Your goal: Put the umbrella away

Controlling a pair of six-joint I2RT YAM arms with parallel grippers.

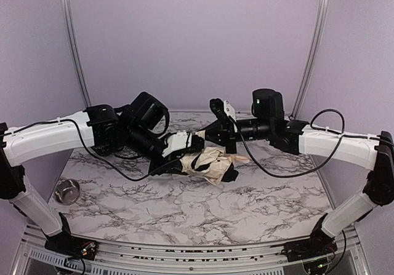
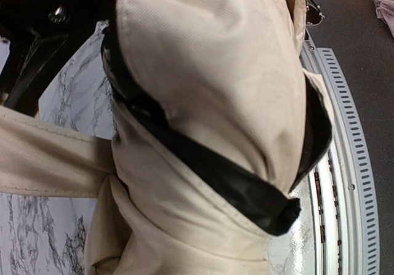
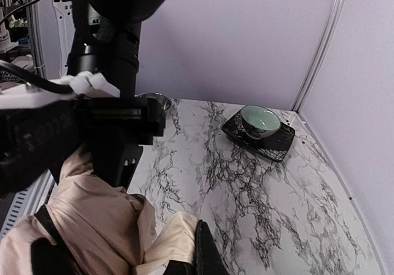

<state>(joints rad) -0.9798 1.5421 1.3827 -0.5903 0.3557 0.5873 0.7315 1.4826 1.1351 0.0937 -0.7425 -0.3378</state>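
The umbrella is a crumpled cream-beige bundle with black trim, held up above mid-table between both arms. Its fabric fills the left wrist view, and a cream band stretches off to the left there. My left gripper is down on the bundle's left end; its black fingers press into the fabric, shut on it. My right gripper is just above the bundle. In the right wrist view it is shut, with a taut cream flap of the umbrella running into its jaws. Shaft and handle are hidden.
A small steel bowl stands near the table's left edge. A pale green bowl sits on a black square plate in a far corner by the purple walls. A ribbed metal rail runs along the table's front edge.
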